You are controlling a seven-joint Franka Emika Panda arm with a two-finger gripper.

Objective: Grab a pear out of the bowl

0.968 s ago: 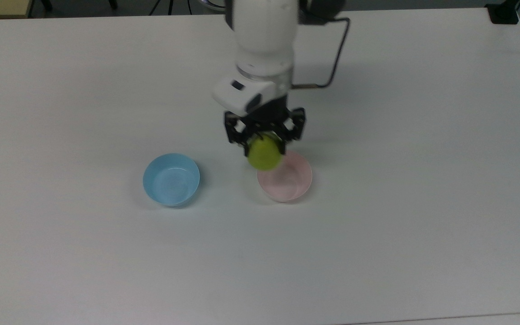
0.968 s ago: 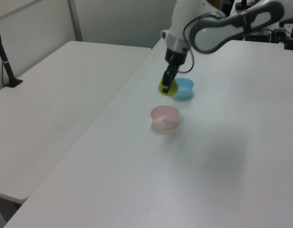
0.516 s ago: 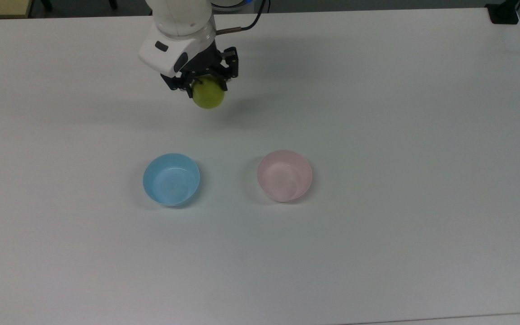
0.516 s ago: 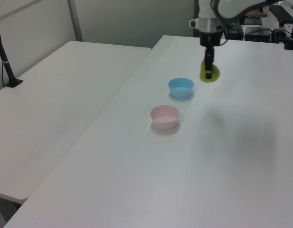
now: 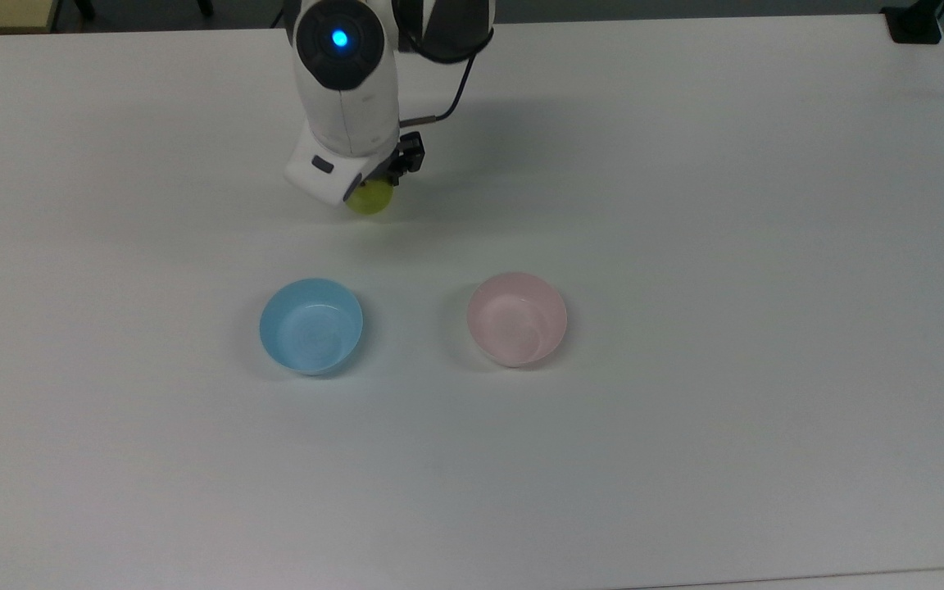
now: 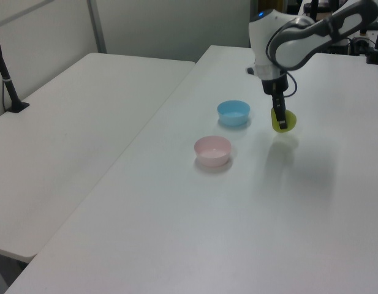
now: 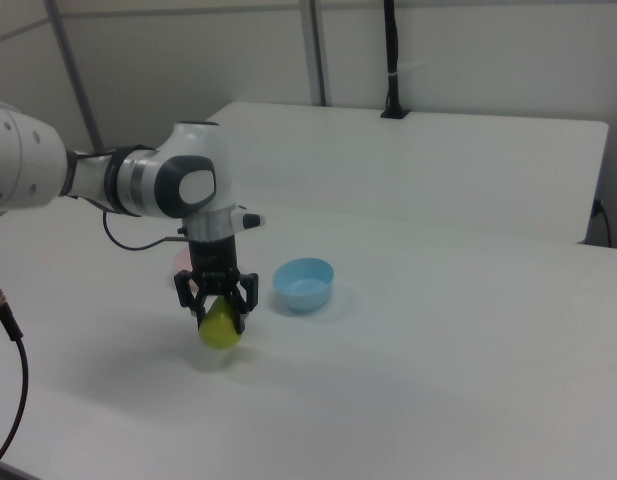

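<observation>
I have the pear (image 7: 219, 328) clamped in the gripper (image 7: 217, 305), its two fingers pressed against the fruit's upper part so the rounded yellow-green body hangs below them, low over the worktop (image 5: 726, 246) with a soft shadow right beneath it in the right view. It is already out of the pink bowl (image 5: 517, 319), which sits bare and well apart from the fruit, toward the top view's lower right. To my eye the pick itself is done, so the job now is simply not to lose it: I would keep the squeeze steady, avoid any sharp swing of the wrist, and move slowly, since a smooth rounded pear held near its top could slip or pivot between the fingers. If I set it down, I would come almost to the surface before letting go, because it would likely roll. The blue bowl (image 5: 310, 325) stands beside the pink one, nearer the pear but still apart from it, and I judge neither bowl to be in the way. In the left view the pear (image 6: 280, 120) hangs past the blue bowl (image 6: 233, 113), over bare surface.
</observation>
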